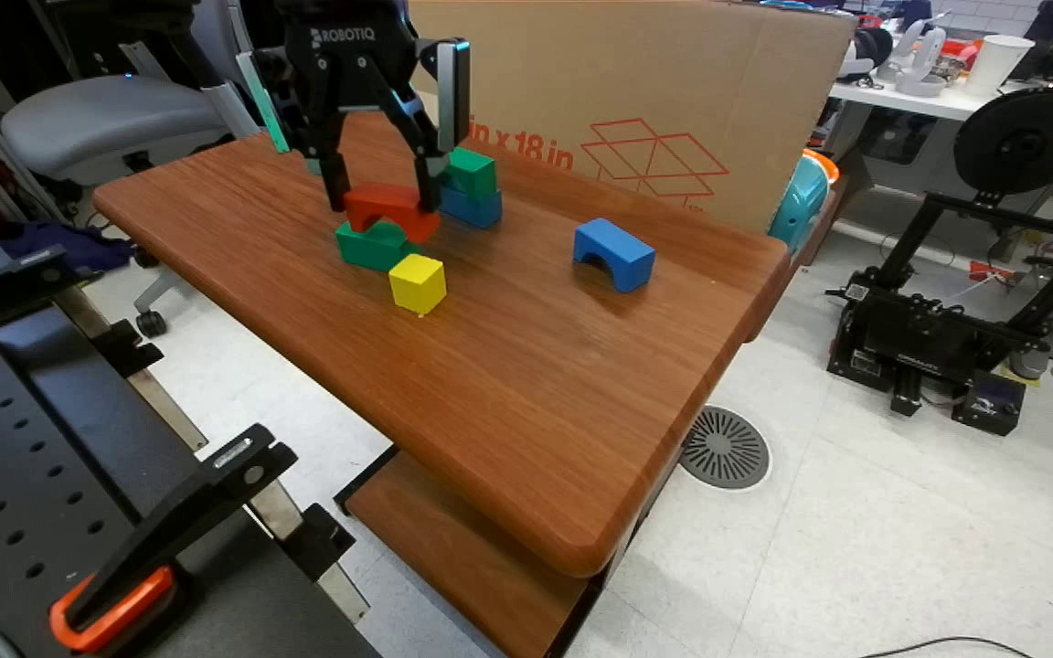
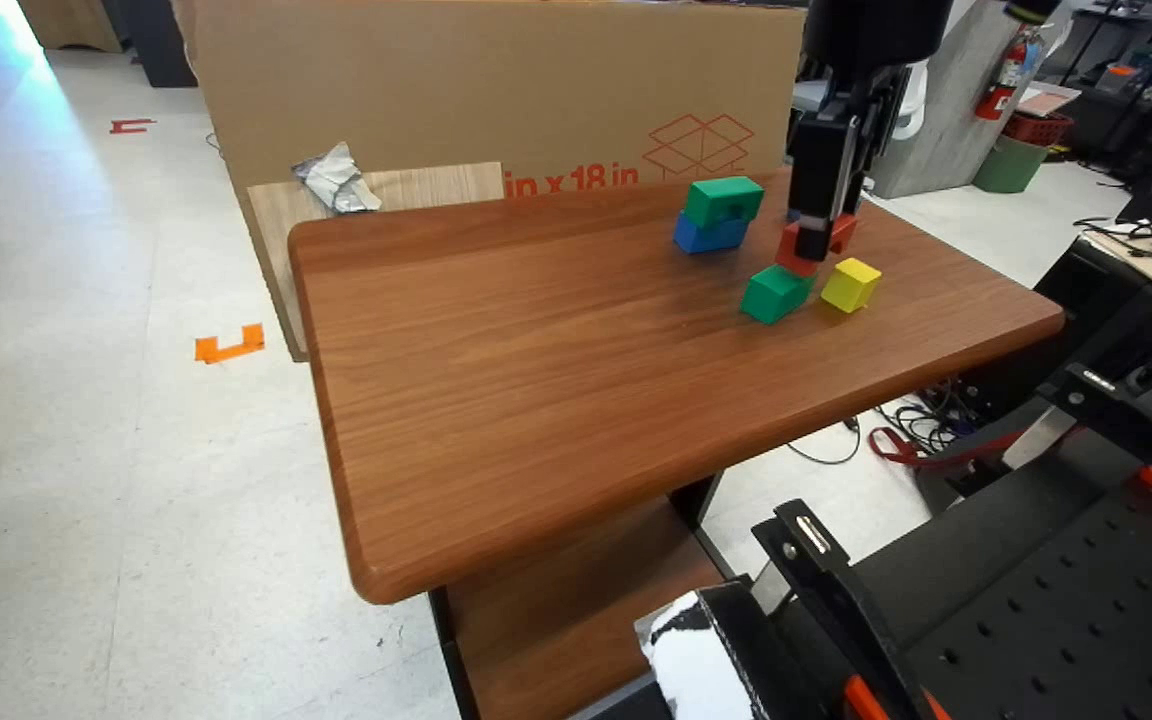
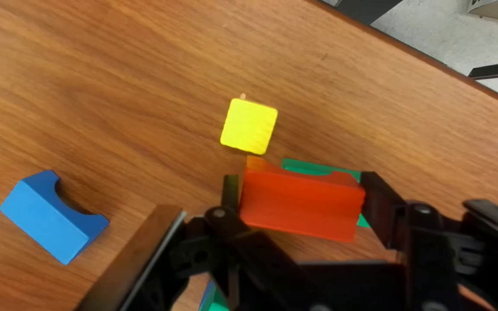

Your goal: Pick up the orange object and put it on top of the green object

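Observation:
The orange object (image 1: 389, 206) is a red-orange block with an arch cut out of it. My gripper (image 1: 384, 194) is shut on its two ends, with one finger at each end, and holds it with the arch facing down. The green object (image 1: 371, 247) lies on the table under it. In the wrist view the orange object (image 3: 301, 203) covers most of the green object (image 3: 292, 164). In an exterior view the orange object (image 2: 796, 255) is just above the green object (image 2: 774, 295), partly hidden by a finger. I cannot tell whether they touch.
A yellow cube (image 1: 418, 284) stands close beside the green object. A darker green block (image 1: 472, 174) on a blue block (image 1: 472, 208) stands behind. A blue arch block (image 1: 613, 256) lies apart on the table (image 1: 526, 393). A large cardboard box (image 1: 728, 82) stands along the back edge.

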Robot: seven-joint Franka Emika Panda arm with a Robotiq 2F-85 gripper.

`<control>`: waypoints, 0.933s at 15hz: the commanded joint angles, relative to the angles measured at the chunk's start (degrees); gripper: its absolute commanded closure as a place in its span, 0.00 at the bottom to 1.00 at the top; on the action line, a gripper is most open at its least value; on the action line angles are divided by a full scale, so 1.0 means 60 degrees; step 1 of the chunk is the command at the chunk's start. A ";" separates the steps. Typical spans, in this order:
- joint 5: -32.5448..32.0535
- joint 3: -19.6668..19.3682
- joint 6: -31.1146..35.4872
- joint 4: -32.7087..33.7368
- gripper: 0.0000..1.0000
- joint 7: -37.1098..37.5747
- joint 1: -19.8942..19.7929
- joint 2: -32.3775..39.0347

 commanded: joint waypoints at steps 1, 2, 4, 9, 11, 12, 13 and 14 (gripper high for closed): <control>-0.0236 0.0032 0.0249 -0.0626 0.55 0.0050 0.0055 -0.0564; -0.0245 0.0043 0.0238 -0.0672 0.55 0.0039 0.0069 -0.0581; -0.0210 0.0076 0.0217 -0.0703 0.55 0.0026 0.0074 -0.0585; -0.0052 0.0162 0.0231 -0.0521 0.55 0.0119 0.0068 -0.0433; 0.0016 0.0213 0.0191 -0.0436 0.55 0.0120 0.0066 -0.0386; 0.0059 0.0250 0.0182 -0.0405 0.55 0.0086 0.0053 -0.0352; 0.0081 0.0275 0.0203 -0.0366 0.55 0.0069 0.0046 -0.0282; 0.0061 0.0275 0.0201 -0.0332 0.55 0.0107 0.0065 -0.0240</control>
